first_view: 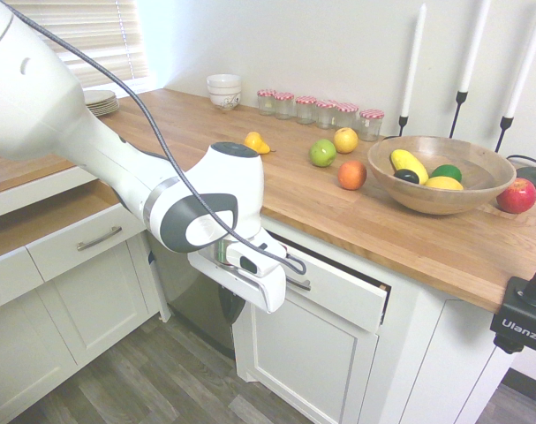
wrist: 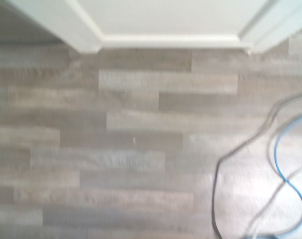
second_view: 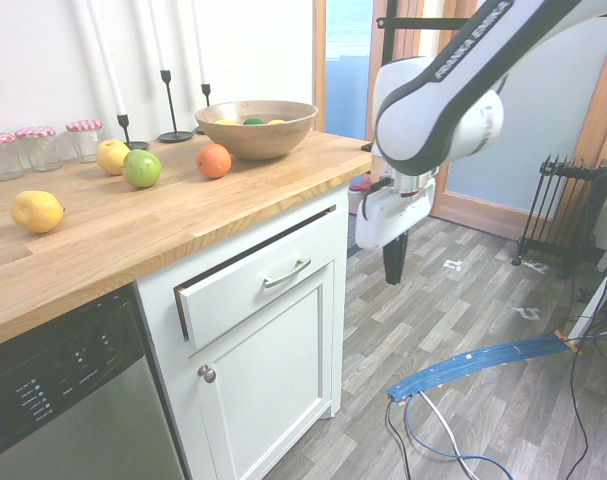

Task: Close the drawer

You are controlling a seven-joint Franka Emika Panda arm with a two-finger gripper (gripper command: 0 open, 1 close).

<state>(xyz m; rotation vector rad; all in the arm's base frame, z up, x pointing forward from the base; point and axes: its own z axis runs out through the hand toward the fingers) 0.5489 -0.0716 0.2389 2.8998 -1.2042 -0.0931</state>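
White arm housing fills the first exterior view's foreground, hiding the fingertips; the drawer [first_view: 343, 287] stands slightly ajar under the wooden surface [first_view: 409, 238]. Second exterior view: the end effector [second_view: 394, 262] hangs fingers-down, apparently pinched together and empty, well apart from the drawer's bar handle [second_view: 286, 272]. Wrist view: only plank floor [wrist: 136, 149], cables and the cabinet base. Best practice would be a flat, square push on the front panel beside the handle.
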